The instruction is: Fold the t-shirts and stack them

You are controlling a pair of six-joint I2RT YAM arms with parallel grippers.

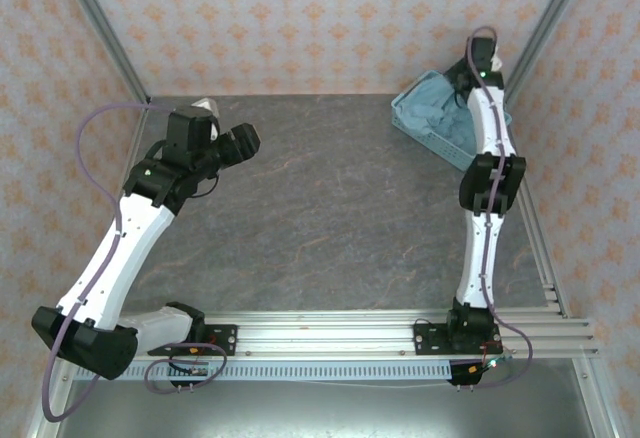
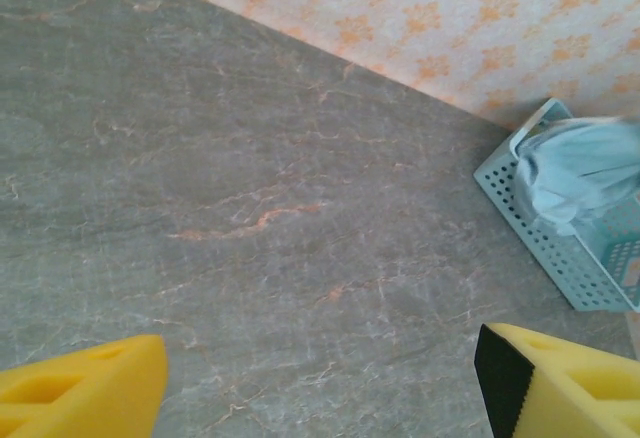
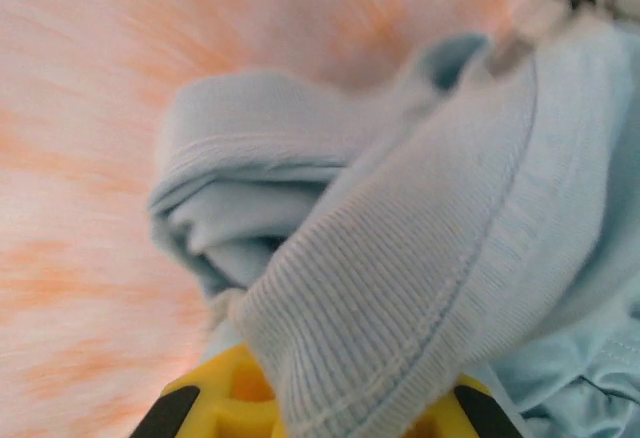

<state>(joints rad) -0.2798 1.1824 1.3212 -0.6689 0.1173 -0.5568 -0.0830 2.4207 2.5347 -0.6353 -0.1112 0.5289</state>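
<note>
The right pincer (image 3: 335, 408) grips a t-shirt (image 3: 420, 258) by its hem; the left pincer (image 2: 320, 388) gapes wide.

Basket (image 1: 432, 130) and t-shirts (image 1: 438, 106) at the far right corner of your bench (image 1: 330, 198)

You find the basket close to the back wall (image 1: 300, 18), with the t-shirts lying inside it. Your right fingers (image 3: 215, 393) are over the basket, with a fold of the t-shirts pinched between them. Your left fingers (image 2: 90, 388) hang over the far left part of the bench, spread apart and well apart from the basket.
</note>
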